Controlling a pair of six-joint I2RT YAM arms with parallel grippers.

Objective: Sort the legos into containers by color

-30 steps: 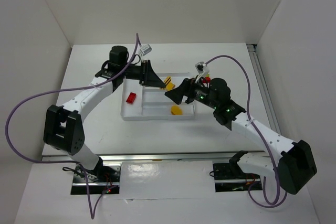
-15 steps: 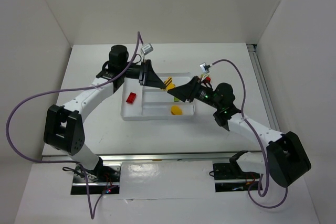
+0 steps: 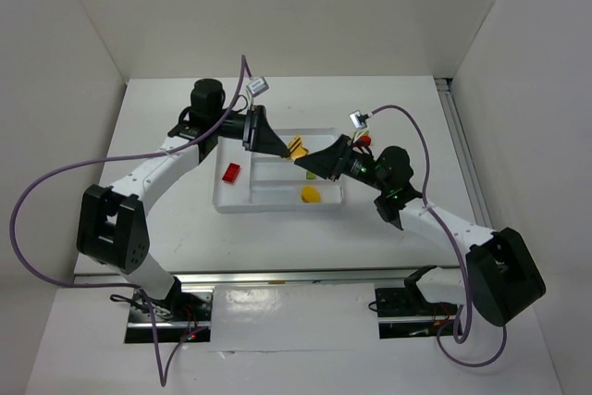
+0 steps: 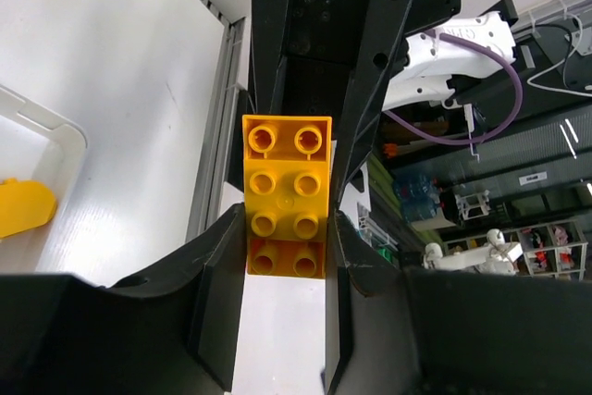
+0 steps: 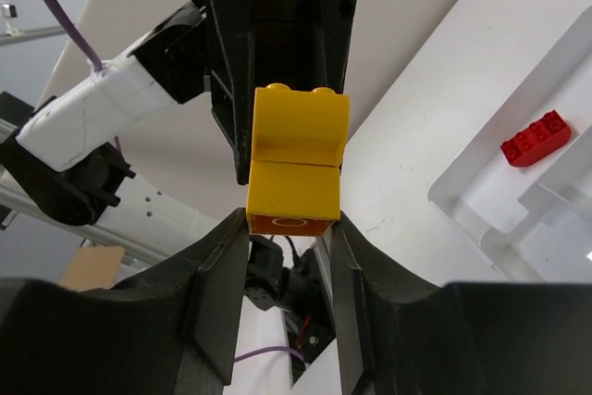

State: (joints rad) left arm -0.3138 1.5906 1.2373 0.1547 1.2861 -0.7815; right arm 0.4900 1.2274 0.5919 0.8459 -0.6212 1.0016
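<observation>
A yellow lego [image 3: 296,146] hangs above the white tray [image 3: 277,207], held between both grippers, which meet tip to tip. My left gripper [image 4: 285,256] is shut on the studded end of this yellow lego [image 4: 287,196]. My right gripper [image 5: 291,228] has its fingers pressed on the sides of the other end of the yellow lego [image 5: 296,164]. A red lego [image 3: 232,171] lies in the tray's tall left section, also visible as the red lego [image 5: 535,138] in the right wrist view. Another yellow lego [image 3: 310,194] lies in the front long section.
A bit of green [image 3: 311,173] shows in the tray under the right gripper. The tray rim [image 4: 57,132] and a yellow piece [image 4: 23,207] show at the left wrist view's left edge. White walls enclose the table; purple cables loop off both arms.
My right gripper has stayed at the left gripper's tip, and its jaws have narrowed onto the yellow lego. The left gripper has kept still, holding the lego.
</observation>
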